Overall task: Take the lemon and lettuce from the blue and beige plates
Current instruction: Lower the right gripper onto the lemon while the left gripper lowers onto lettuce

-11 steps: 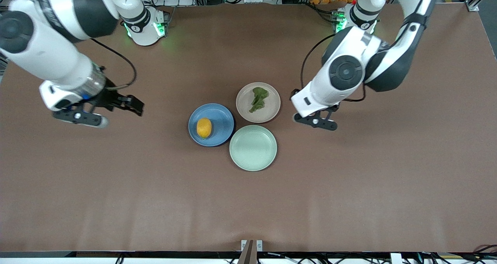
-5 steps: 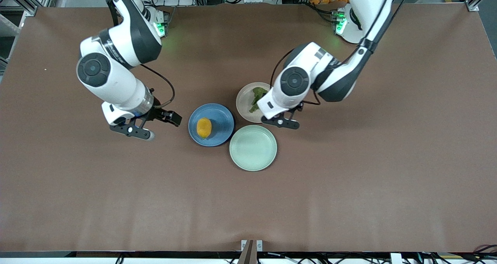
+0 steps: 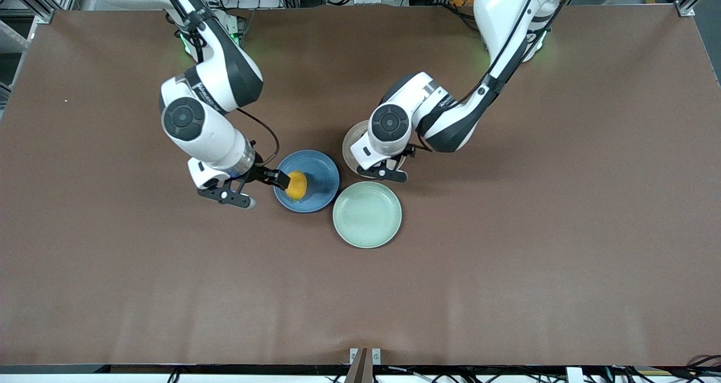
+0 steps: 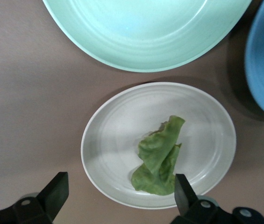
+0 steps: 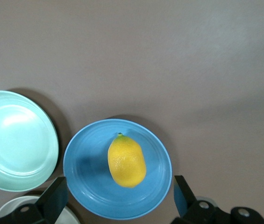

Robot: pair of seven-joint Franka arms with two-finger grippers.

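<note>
The lemon (image 3: 296, 185) lies on the blue plate (image 3: 318, 172). My right gripper (image 3: 280, 178) is open and still high at that plate's edge toward the right arm's end, the fingers well above the lemon. In the right wrist view the lemon (image 5: 127, 160) lies on the blue plate (image 5: 85, 163), just ahead of the open fingers. My left gripper (image 4: 120, 196) is open over the beige plate (image 4: 103, 140). The lettuce (image 4: 160, 161) lies on that plate, close to one finger (image 4: 183, 191). In the front view the left arm hides the lettuce and most of the beige plate (image 3: 347, 142).
A pale mint-green plate (image 3: 367, 214) sits empty, nearer to the front camera than the other two and close against both. It also shows in the left wrist view (image 4: 146, 32) and the right wrist view (image 5: 15, 140). Brown table (image 3: 507, 259) lies all around.
Both arms have swung in and down toward the plates. The right gripper came from the right arm's end to the blue plate. The left gripper came over the beige plate and now hides the lettuce.
</note>
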